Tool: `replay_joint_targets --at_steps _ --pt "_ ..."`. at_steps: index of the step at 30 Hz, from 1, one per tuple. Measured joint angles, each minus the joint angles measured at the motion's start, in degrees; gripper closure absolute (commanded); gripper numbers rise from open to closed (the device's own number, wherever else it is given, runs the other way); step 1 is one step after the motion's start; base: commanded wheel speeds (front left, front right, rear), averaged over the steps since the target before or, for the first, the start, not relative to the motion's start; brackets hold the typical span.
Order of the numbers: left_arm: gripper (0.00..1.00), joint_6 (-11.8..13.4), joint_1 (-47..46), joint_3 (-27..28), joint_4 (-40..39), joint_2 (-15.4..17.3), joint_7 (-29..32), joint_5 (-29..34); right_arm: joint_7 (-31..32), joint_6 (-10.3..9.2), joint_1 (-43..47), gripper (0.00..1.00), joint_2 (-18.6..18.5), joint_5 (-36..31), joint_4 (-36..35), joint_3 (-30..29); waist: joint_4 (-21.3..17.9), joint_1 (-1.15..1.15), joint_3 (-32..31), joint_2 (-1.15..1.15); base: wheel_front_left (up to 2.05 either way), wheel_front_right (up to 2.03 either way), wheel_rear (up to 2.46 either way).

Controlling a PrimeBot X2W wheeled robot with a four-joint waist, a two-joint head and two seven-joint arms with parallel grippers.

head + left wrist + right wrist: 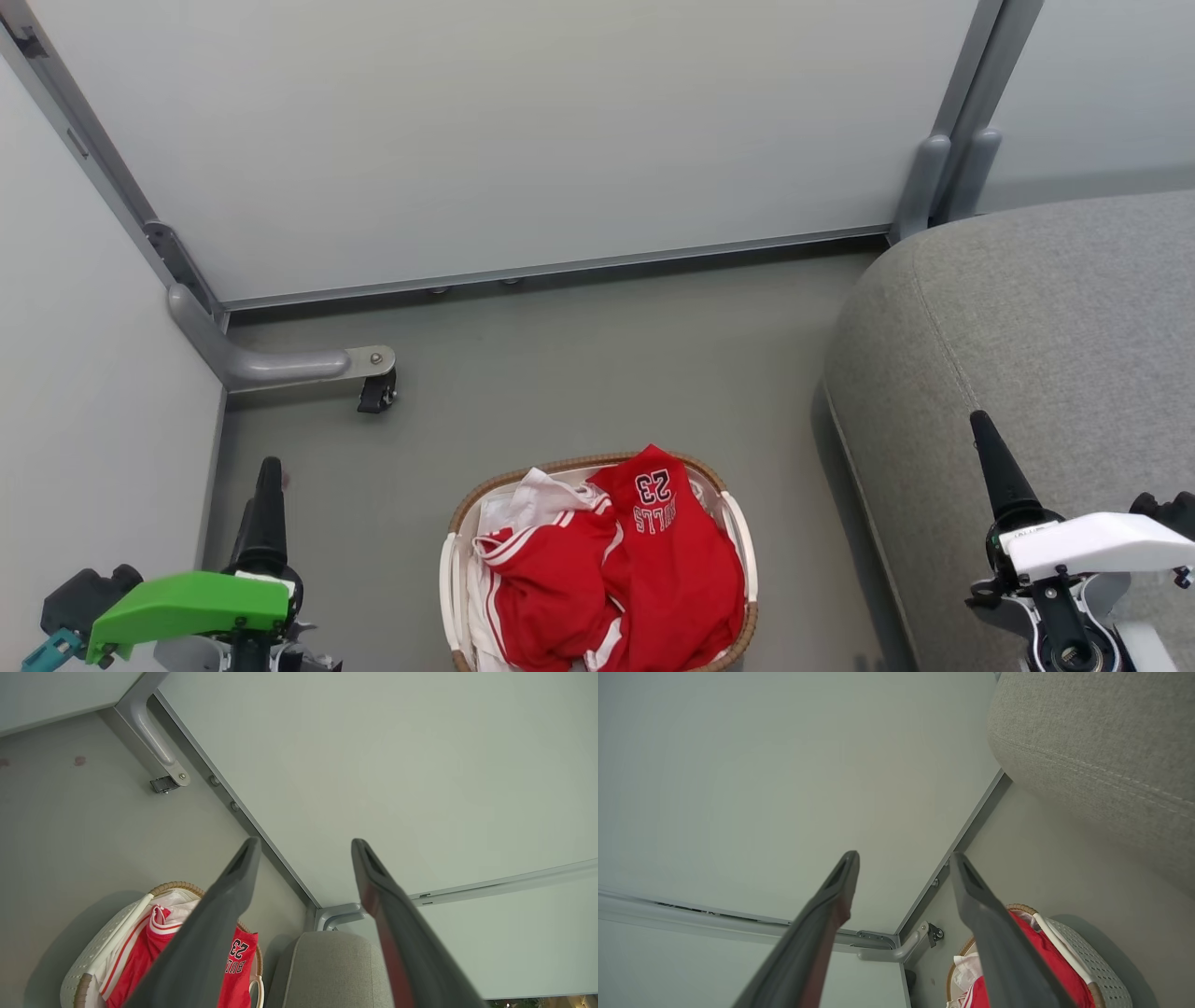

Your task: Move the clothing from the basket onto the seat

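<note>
the clothing (635, 569) is heaped in the basket (744, 546), which stands on the floor (560, 373) near the rounded corner of the seat (1027, 327). both grippers hang above it, jaws wide and empty: the left gripper (306, 858) off to the basket's left, the right gripper (903, 863) over the seat's edge. the heap lies low between them, the basket's long axis running left to right. the left looks slightly nearer, i'd say.
</note>
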Motion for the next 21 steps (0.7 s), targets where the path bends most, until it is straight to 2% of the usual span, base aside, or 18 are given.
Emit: replay_joint_targets --at_steps 7,21 --pt "0.00 0.51 0.00 -1.94 -0.12 0.89 -1.58 8.81 -1.68 0.00 -0.55 0.00 -0.64 -7.61 -0.41 1.41 0.13 0.00 0.03 0.00 0.00 0.00 0.00" --pt "0.00 0.99 -0.44 -5.48 1.93 1.90 -4.44 21.11 -4.54 0.00 -1.49 0.00 -1.09 -20.52 -0.38 3.79 0.34 0.00 0.18 0.00 0.00 0.00 0.00"
